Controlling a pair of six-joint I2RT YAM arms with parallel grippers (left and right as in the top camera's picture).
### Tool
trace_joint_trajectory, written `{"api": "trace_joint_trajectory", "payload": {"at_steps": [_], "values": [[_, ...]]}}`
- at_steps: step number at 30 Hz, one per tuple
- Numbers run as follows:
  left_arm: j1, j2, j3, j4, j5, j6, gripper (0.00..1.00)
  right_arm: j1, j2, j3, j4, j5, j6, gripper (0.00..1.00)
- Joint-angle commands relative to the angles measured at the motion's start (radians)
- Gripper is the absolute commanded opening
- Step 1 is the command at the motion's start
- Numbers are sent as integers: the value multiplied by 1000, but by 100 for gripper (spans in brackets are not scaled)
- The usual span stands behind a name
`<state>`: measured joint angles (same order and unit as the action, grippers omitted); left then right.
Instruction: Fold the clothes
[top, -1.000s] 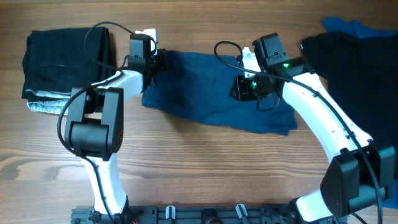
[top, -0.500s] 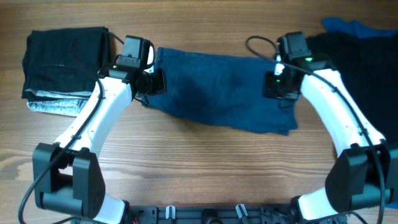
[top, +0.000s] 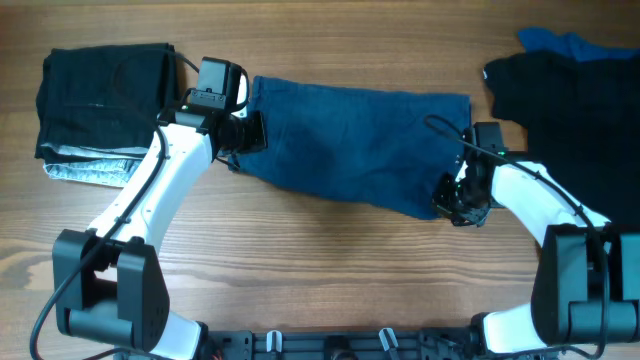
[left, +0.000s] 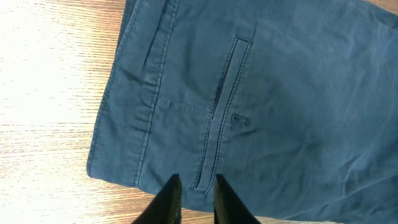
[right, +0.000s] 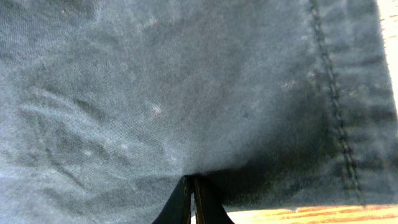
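Note:
The dark navy-blue shorts (top: 350, 140) lie spread flat across the middle of the table, waistband to the left. My left gripper (top: 243, 133) hovers at the waistband's left edge. In the left wrist view its fingers (left: 194, 186) are slightly apart over the shorts (left: 280, 93), near a back pocket slit, holding nothing. My right gripper (top: 447, 205) is at the shorts' lower right corner. In the right wrist view its fingers (right: 192, 182) are pinched together on the fabric (right: 155, 93) near the stitched hem.
A folded black garment (top: 100, 95) lies on a light grey one (top: 85, 172) at the far left. A black garment (top: 570, 100) and a brighter blue one (top: 560, 42) lie at the far right. Bare wooden table (top: 330, 270) runs along the front.
My right gripper moved from the shorts' upper right edge down to the lower right corner and closed on the fabric. The left arm swung out earlier, then stayed still.

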<state>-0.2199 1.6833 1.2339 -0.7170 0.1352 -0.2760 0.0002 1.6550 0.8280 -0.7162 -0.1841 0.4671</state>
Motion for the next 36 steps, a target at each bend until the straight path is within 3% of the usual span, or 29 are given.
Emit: {"api": "trace_joint_trajectory", "payload": {"at_steps": [1, 5, 8, 10, 13, 16, 21, 24, 26, 30, 36], "values": [[6, 5, -7, 7, -7, -5, 17, -45, 0, 77, -46, -83, -75, 4], [7, 5, -7, 2, -6, -28, 17, -89, -113, 260, -88, -72, -75, 5], [7, 5, -7, 2, -6, -63, 19, -164, -138, 302, -72, 21, -75, 17], [7, 6, -7, 11, -6, -100, 31, -195, -136, 293, -86, 87, -65, 100], [7, 6, -7, 13, -6, -133, 49, -195, -136, 292, -79, 88, -56, 99], [7, 6, -7, 15, -6, -127, 45, -195, -136, 292, -79, 88, -55, 99], [7, 6, -7, 89, -102, -19, 52, -195, -136, 292, -77, 88, -55, 99], [7, 20, -7, 128, -104, 16, 43, -195, -136, 292, -77, 88, -56, 100], [17, 69, -7, 161, -104, 66, 43, -195, -136, 292, -77, 88, -55, 100], [88, 224, -7, 247, -104, 214, 73, -195, -136, 292, -77, 88, -55, 99], [146, 289, -7, 355, -5, 272, 77, -195, -136, 292, -77, 88, -55, 100]]}}
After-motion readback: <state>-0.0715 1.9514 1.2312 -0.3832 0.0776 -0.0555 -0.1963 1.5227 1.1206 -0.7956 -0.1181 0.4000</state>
